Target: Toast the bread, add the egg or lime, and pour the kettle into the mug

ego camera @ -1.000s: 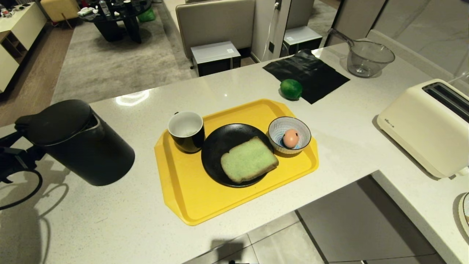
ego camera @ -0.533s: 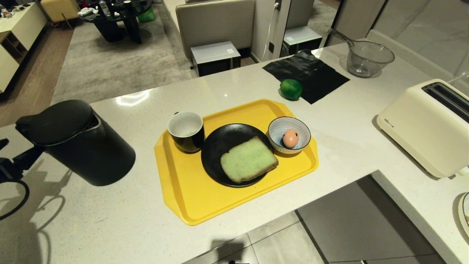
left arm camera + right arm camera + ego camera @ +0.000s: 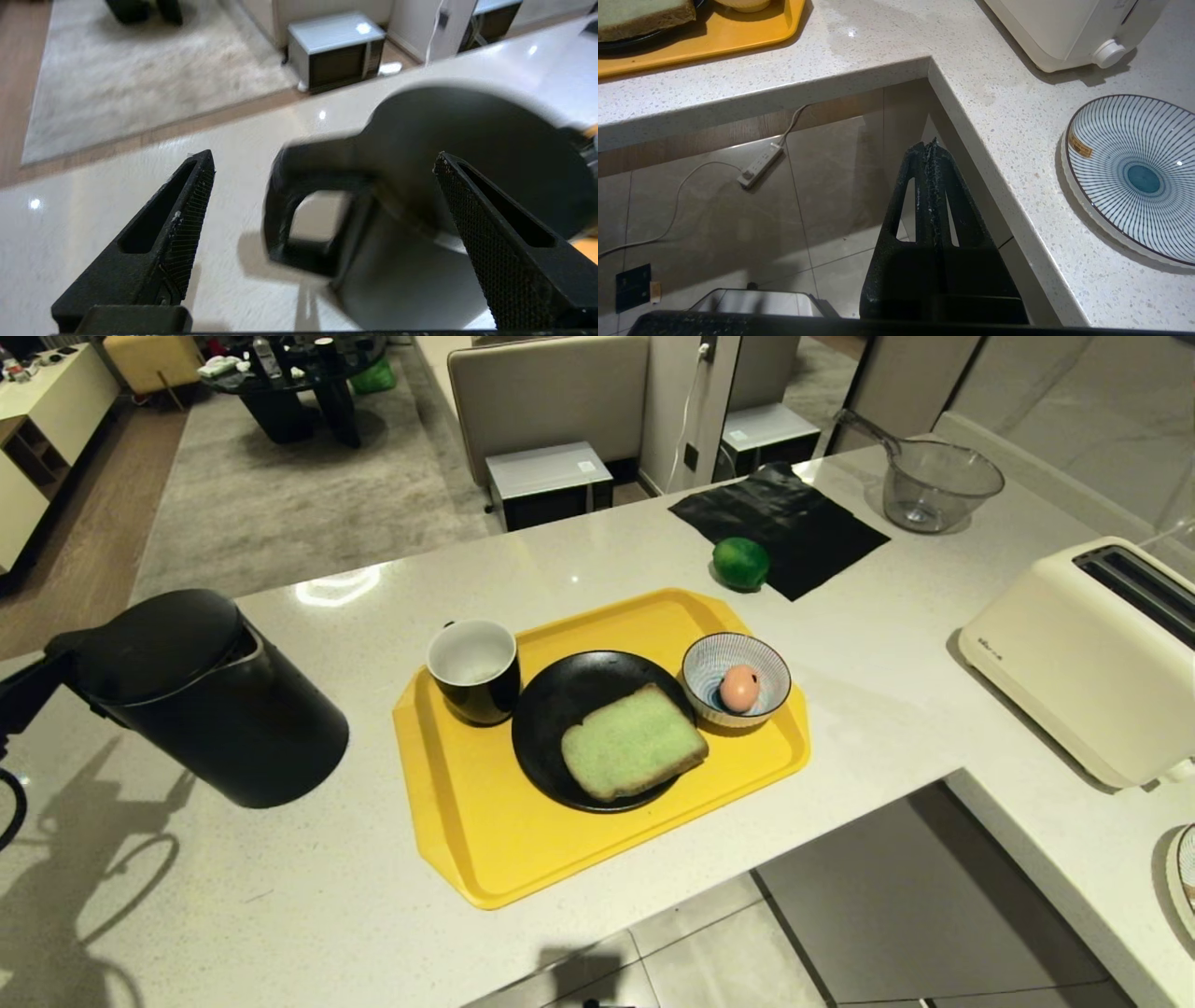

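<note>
The kettle (image 3: 210, 700) stands upright on the white speckled table (image 3: 308, 896) at its left end, well apart from the yellow tray (image 3: 485, 840); it is matte black, cylindrical, with a domed black lid and a looped side handle that points off to the left edge of the head view. The left arm reaches in from that edge, only a dark part of it showing by the handle. In the left wrist view the left pincer (image 3: 324, 163) is spread wide, its two ribbed fingers (image 3: 187, 205) apart with the kettle's handle and lid edge in the gap between them; neither finger touches the kettle, and nothing is held

On the tray sit the mug (image 3: 474, 670), glossy black with a white inside, a black plate (image 3: 551, 728) carrying the bread (image 3: 633, 743) with its pale green face up, and a blue-and-white striped bowl (image 3: 709, 658) holding the egg (image 3: 738, 688). The lime (image 3: 741, 563) lies on the table beyond the tray, at the edge of a black cloth (image 3: 794, 527). A cream toaster (image 3: 1074, 658) stands at the right.

The right pincer (image 3: 930, 145) hangs below the table's inner corner over the tiled floor, its fingers pressed together and holding nothing, near a striped plate (image 3: 1134, 172)
</note>
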